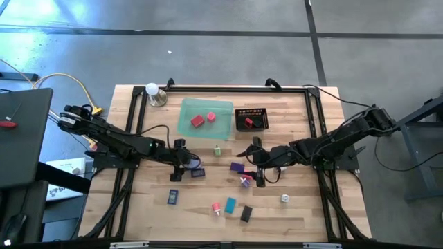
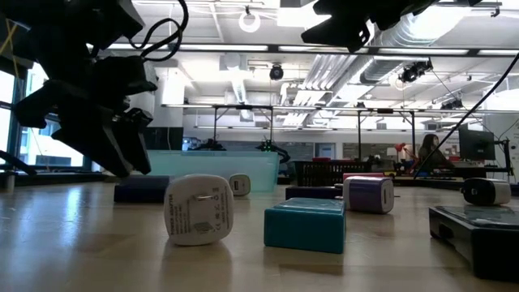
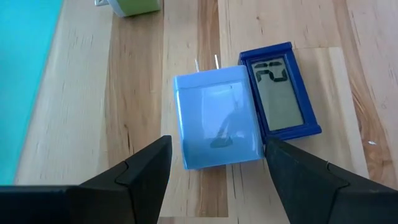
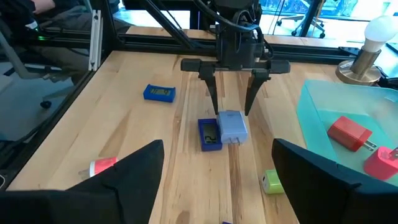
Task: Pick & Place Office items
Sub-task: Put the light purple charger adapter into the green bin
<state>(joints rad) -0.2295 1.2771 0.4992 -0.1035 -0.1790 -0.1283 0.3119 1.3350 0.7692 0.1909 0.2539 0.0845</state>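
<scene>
Desk (image 1: 291, 214): pale wood, my office items scattered across the middle.
Left tool (image 4: 231, 102): released, fingers straddling my light blue charger (image 3: 216, 118) without touching it.
Charger: flat on the desk, touching a blue timer (image 3: 281, 87).
Right tool (image 1: 257, 168): released, poised above a purple block (image 1: 237, 167).
Tray (image 1: 187, 114): holds two red items.

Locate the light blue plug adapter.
The light blue plug adapter lies on the table's left half, touching the blue digital timer, directly under the left gripper's open fingers.
</scene>
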